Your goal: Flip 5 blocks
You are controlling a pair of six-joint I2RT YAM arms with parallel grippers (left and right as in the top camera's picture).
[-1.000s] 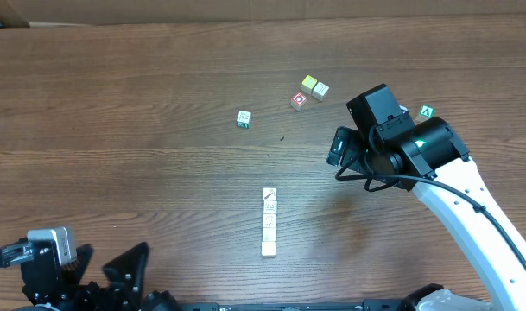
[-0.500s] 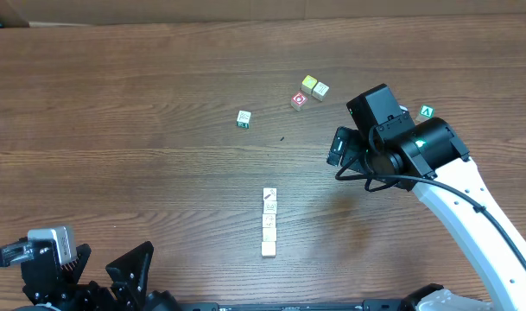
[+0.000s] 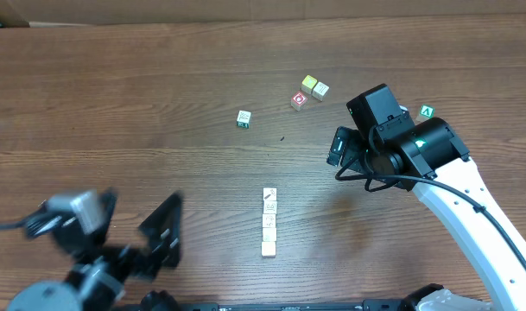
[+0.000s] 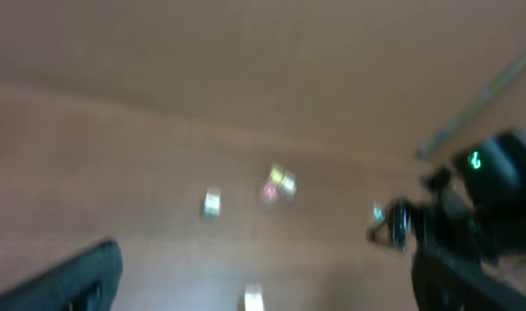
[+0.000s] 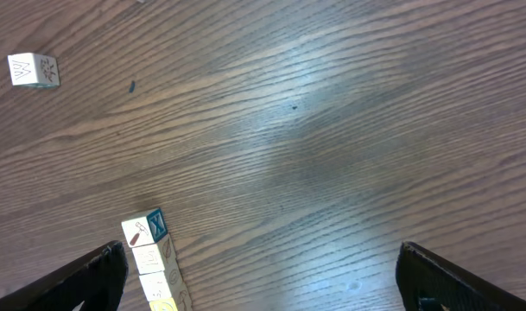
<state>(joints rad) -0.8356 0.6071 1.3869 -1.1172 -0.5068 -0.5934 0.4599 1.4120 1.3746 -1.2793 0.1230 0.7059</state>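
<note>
- Wooden brown counter [image 3: 159,104] carries a row of five blocks [image 3: 269,222], cream-faced and touching one another in a straight line.
- The row's long axis runs from the robot's side toward the far edge, leaning only slightly off that line.
- In the right wrist view, the far end block shows a small dark mark on top and a blue mark on its side.
- The right pincer [image 5: 263,259] stands released, its fingers wide apart with nothing between them. The row's far end lies just inside its left finger.
- The left pincer [image 4: 267,259] is also spread wide and empty, though its own view is blurred. The row lies on the counter to its right, well apart.
- A lone block [image 3: 243,119] sits farther out, left of the row's line.
- A pair of blocks [image 3: 314,86], one yellow and one cream, touch each other, with a red-marked cube [image 3: 299,100] just beside them.
- A green "A" cube [image 3: 427,111] rests close behind the right arm.
</note>
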